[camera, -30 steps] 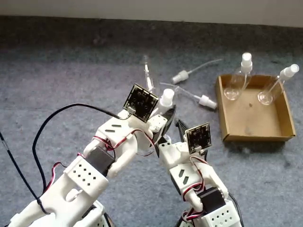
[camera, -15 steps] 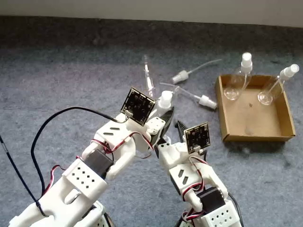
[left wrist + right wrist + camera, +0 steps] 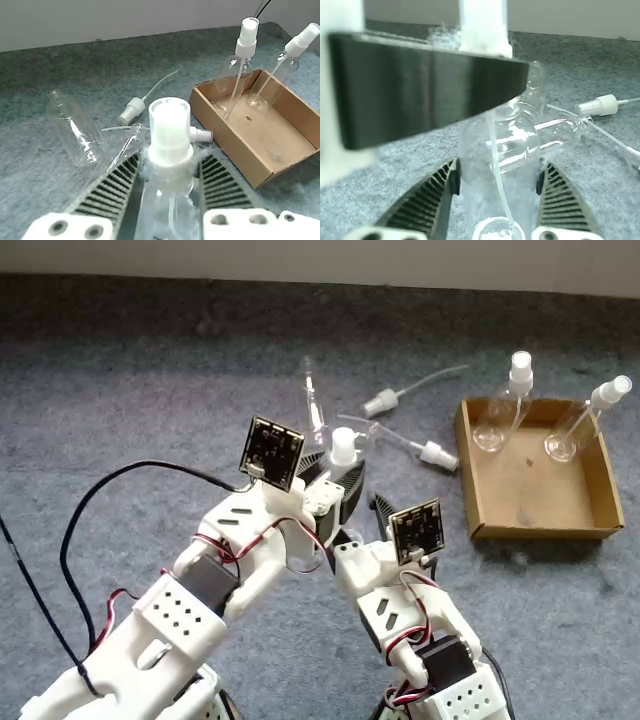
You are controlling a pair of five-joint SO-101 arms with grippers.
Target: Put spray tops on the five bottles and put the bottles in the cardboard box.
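On the grey carpet [image 3: 120, 390], two uncapped bottles lie on their sides, one [image 3: 75, 127] farther out and one [image 3: 124, 147] just beside the grippers. At centre a third, upright bottle [image 3: 495, 145] is held by both arms: the left gripper [image 3: 168, 165] pinches its fitted spray top [image 3: 169, 125] at the collar, and the right gripper [image 3: 497, 167] clamps its body lower down. Two loose spray tops [image 3: 382, 400] [image 3: 437, 453] lie between it and the cardboard box [image 3: 540, 531]. In the box two capped bottles [image 3: 505, 410] [image 3: 580, 420] stand upright.
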